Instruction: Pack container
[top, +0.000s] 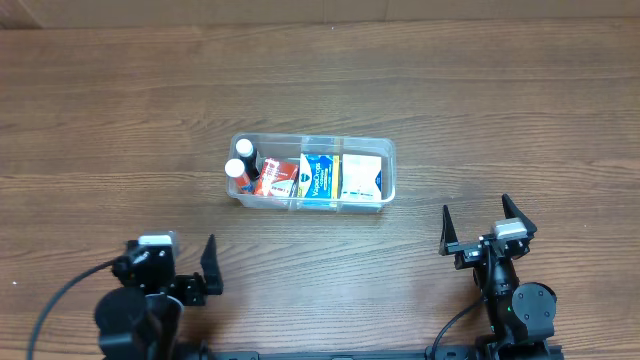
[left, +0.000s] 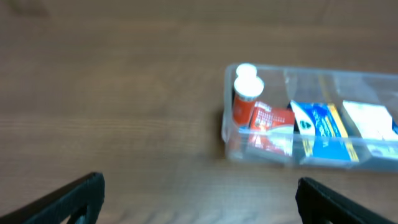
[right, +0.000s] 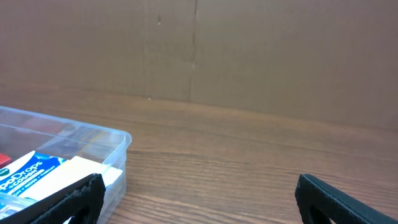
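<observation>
The clear plastic container (top: 388, 150) sits at the table's middle. Inside, from left to right, are two white-capped bottles (top: 241, 160), a red box (top: 278, 178), a blue and yellow box (top: 320, 175) and a white box (top: 361, 176). The container also shows in the left wrist view (left: 261, 154) and the right wrist view (right: 118, 140). My left gripper (top: 185, 262) is open and empty near the front left edge. My right gripper (top: 477, 223) is open and empty at the front right, apart from the container.
A brown cardboard wall (right: 249, 50) stands along the table's far edge. Bare wooden tabletop (top: 120, 120) surrounds the container on all sides.
</observation>
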